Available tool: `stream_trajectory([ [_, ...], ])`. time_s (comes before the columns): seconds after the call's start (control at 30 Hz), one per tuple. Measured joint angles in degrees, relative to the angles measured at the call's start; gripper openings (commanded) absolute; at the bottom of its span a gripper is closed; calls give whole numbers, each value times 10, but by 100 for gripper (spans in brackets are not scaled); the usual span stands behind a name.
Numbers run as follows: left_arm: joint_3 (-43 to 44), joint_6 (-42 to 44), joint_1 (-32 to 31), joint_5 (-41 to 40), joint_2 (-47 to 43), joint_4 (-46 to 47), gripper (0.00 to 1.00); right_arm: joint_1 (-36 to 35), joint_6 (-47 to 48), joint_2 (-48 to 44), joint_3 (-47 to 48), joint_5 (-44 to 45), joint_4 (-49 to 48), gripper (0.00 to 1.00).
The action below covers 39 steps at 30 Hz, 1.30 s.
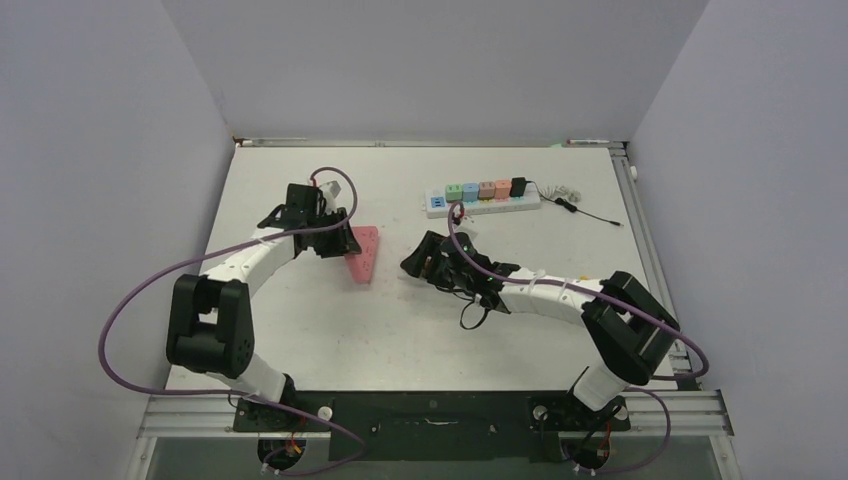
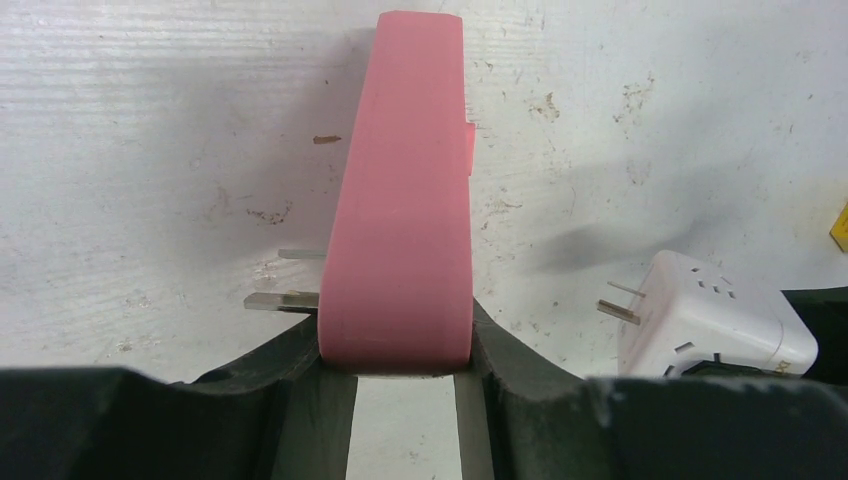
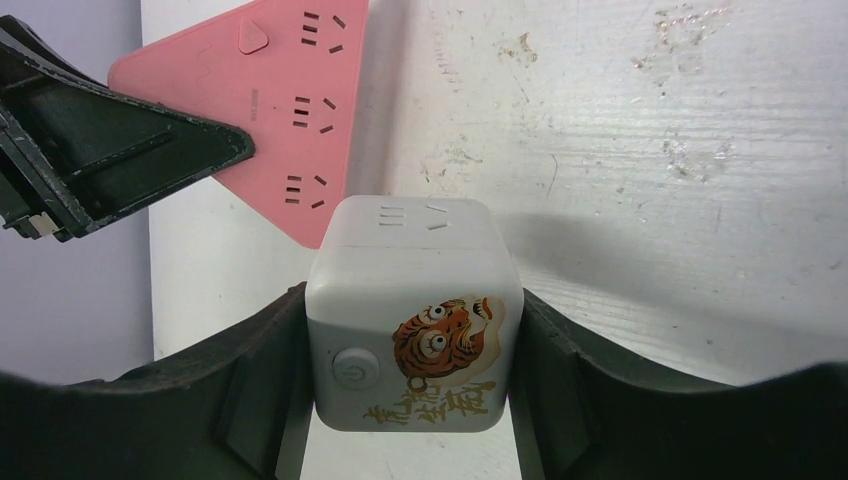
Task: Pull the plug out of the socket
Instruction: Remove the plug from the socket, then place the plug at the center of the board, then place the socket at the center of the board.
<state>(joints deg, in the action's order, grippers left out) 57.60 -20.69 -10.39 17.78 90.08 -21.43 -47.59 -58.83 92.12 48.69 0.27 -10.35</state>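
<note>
White scuffed table [image 1: 330, 330] | L gripper [image 2: 397, 352] clamped on pink socket [image 2: 400, 180], held on edge btwn its jaws | R gripper [image 3: 410, 345] part-closed round white cube plug [image 3: 405, 260] | socket ahead-left of R gripper, apart from plug

Power strip [image 1: 483, 203], upper centre of the white table [image 1: 400, 330].
Five coloured adapters [image 1: 486, 189] sit in a row on it; a thin black cable [image 1: 592, 211] trails right.
</note>
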Motion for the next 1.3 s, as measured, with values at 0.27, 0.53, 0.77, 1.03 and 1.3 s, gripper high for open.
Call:
stream_trajectory([
  [0.27, 0, 1, 25, 3, -41, 3, 0, 34, 22, -54, -9, 21, 58, 5],
  [0.53, 0, -1, 101, 11, -45, 4, 0, 180, 50, -162, -80, 29, 159, 6],
  [0.77, 0, -1, 146, 18, -39, 1, 4, 338, 80, -256, -108, 45, 233, 7],
  [1.03, 0, -3, 158, 27, 5, -13, 15, 429, 94, -275, -149, 49, 280, 12],
  [1.3, 6, -5, 158, 31, 21, -24, 28, 443, 102, -264, -149, 59, 295, 16],
])
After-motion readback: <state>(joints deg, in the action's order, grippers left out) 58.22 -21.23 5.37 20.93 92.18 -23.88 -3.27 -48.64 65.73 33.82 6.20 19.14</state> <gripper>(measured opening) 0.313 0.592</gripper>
